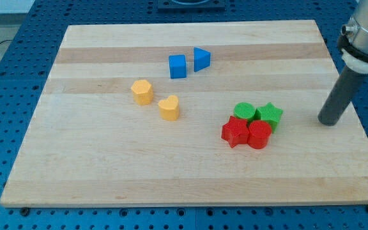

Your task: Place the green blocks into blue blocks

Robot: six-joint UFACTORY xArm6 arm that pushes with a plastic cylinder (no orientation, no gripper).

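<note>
A green cylinder (244, 111) and a green star block (269, 114) sit side by side right of the board's middle. They touch a red star block (235, 132) and a red cylinder (259, 135) just below them. A blue cube (177, 66) and a blue triangular block (201, 59) stand close together near the view's top middle. My tip (328, 121) rests on the board near its right edge, to the right of the green star and apart from it.
A yellow hexagonal block (142, 91) and a yellow heart-shaped block (168, 108) lie left of centre, below the blue blocks. The wooden board (107, 172) lies on a blue perforated table.
</note>
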